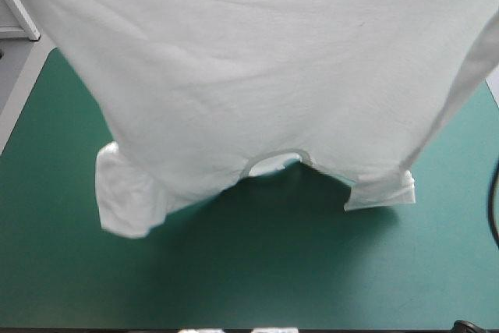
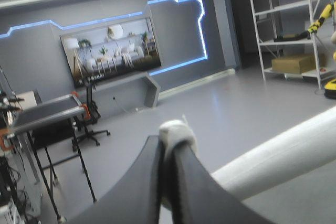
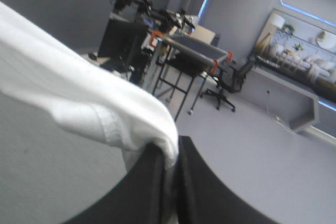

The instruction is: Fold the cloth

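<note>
High view: the T-shirt [image 1: 257,76] hangs spread wide over the far half of the teal-green tabletop [image 1: 257,271], with its neck opening [image 1: 274,160] and sleeves [image 1: 125,200] lowest.
Wrist views: only these show the grips, raised and facing the room.
Left end effector [image 2: 169,141]: black fingers all but closed, pinching a small white wad of T-shirt.
Right end effector [image 3: 172,148]: fingers all but closed on a T-shirt edge.

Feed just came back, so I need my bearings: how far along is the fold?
Done: the T-shirt is picked up and hangs spread wide, neck opening down, over the teal-green table. In hand: the left hand and right hand each pinch its upper edge. Left: laying it flat and every fold; none shows yet.
</note>
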Action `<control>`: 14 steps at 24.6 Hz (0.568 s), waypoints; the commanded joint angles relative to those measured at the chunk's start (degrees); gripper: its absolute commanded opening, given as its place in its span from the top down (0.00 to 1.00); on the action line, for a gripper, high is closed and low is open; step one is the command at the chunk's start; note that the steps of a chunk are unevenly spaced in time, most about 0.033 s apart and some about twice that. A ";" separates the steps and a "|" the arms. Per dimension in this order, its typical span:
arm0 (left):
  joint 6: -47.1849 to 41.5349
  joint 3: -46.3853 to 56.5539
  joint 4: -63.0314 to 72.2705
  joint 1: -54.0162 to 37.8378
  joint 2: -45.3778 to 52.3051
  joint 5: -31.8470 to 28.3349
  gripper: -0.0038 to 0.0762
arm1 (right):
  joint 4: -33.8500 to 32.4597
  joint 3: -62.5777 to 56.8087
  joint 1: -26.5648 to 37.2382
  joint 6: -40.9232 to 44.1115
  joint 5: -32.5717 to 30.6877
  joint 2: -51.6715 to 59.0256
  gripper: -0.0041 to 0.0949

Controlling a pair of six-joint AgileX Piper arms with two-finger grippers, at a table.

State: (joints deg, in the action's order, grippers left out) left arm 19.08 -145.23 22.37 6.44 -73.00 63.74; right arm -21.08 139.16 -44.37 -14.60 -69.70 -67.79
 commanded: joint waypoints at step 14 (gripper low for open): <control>-0.35 6.98 -2.60 -0.07 2.06 -12.60 0.96 | -12.85 0.83 0.35 6.56 16.58 -2.42 0.98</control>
State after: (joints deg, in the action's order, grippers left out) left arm 19.08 -139.99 23.31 6.44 -67.84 60.80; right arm -19.27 139.96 -44.37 -12.19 -60.88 -65.81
